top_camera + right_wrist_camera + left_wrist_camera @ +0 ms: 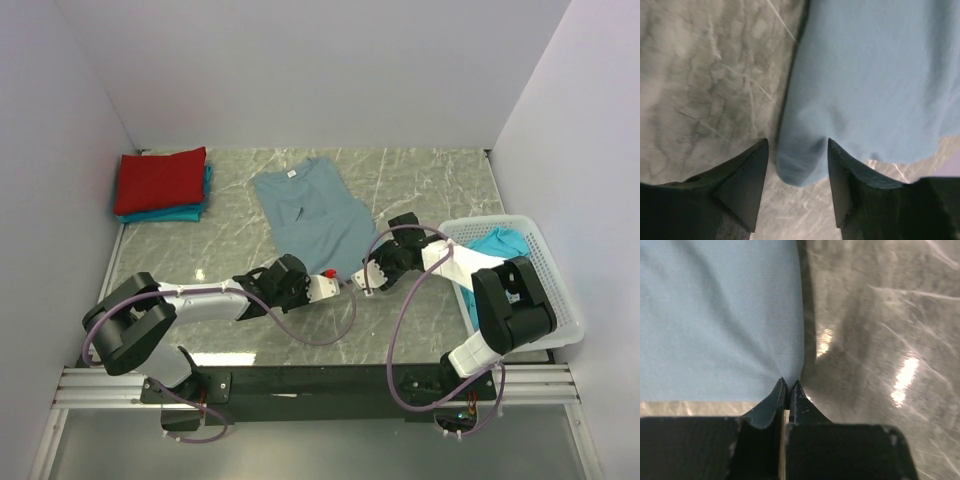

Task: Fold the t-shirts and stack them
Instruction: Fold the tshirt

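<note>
Grey marbled table, viewed from the near edge outward.

Left gripper: the jaws are pressed together with almost no gap and pinch the near edge of the slate-blue shirt. The cloth puckers into the pinch point. In the left wrist view the shirt lies to the left of that point, with bare table to the right.

Right gripper: the jaws stand well apart and hold nothing. A rounded corner of the same shirt lies between the two fingers. Whether either finger touches the cloth cannot be told. Bare table shows to the left of that corner.

In the top view the grippers are at the two near corners of the shirt, close beside each other, with the arms reaching in from either side.

The slate-blue shirt lies roughly flat in the middle of the table. Its white neck label is at the far end and its hem faces the arms. A small crease shows near its middle.

Right side: a white perforated basket stands at the table edge, with a teal shirt bunched inside it.

Far left corner: a folded red shirt rests on top of a folded turquoise shirt. This stack is well apart from the slate-blue shirt.
</note>
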Tool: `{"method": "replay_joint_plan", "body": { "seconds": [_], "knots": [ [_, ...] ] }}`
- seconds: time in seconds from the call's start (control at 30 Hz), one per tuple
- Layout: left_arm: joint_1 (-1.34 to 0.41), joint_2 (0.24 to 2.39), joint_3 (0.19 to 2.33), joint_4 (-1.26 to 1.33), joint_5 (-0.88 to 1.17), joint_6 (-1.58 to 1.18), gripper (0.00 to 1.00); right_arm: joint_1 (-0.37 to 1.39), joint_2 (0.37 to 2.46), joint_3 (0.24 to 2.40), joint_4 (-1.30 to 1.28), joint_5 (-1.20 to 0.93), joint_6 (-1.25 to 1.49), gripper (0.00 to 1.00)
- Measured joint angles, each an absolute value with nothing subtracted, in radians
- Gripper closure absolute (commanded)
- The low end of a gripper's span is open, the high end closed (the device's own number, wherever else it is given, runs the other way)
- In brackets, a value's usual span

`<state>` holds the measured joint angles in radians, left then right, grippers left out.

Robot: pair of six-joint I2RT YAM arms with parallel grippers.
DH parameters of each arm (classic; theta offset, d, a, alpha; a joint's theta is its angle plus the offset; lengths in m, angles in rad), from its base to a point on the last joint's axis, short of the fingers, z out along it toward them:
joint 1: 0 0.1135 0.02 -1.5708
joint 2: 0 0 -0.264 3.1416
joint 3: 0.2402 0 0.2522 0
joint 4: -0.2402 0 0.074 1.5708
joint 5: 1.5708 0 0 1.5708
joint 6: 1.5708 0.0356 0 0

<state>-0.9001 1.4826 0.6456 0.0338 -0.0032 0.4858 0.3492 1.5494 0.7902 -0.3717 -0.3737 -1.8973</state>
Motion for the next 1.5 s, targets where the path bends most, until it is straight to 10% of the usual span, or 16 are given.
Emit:
{"method": "replay_joint_plan", "body": {
  "seconds": [0.17, 0.37, 1.07, 1.5],
  "knots": [
    [-0.900, 1.475, 0.645, 0.012, 0.040, 0.487, 0.99, 0.371, 1.552, 0.781, -0.336, -0.313, -1.876, 0.58],
    [-0.900, 1.417, 0.641, -0.032, 0.088, 0.493, 0.99, 0.390, 1.554, 0.780, -0.335, -0.284, -1.863, 1.00],
    [-0.994, 1.244, 0.610, -0.247, 0.395, 0.460, 1.00, 0.426, 0.858, 0.614, -0.907, -0.515, -1.631, 1.00],
    [-0.677, 1.217, 0.773, -0.217, 0.406, 0.490, 1.00, 0.387, 1.188, 1.027, -0.809, -0.494, -1.190, 1.00]
  ]
}}
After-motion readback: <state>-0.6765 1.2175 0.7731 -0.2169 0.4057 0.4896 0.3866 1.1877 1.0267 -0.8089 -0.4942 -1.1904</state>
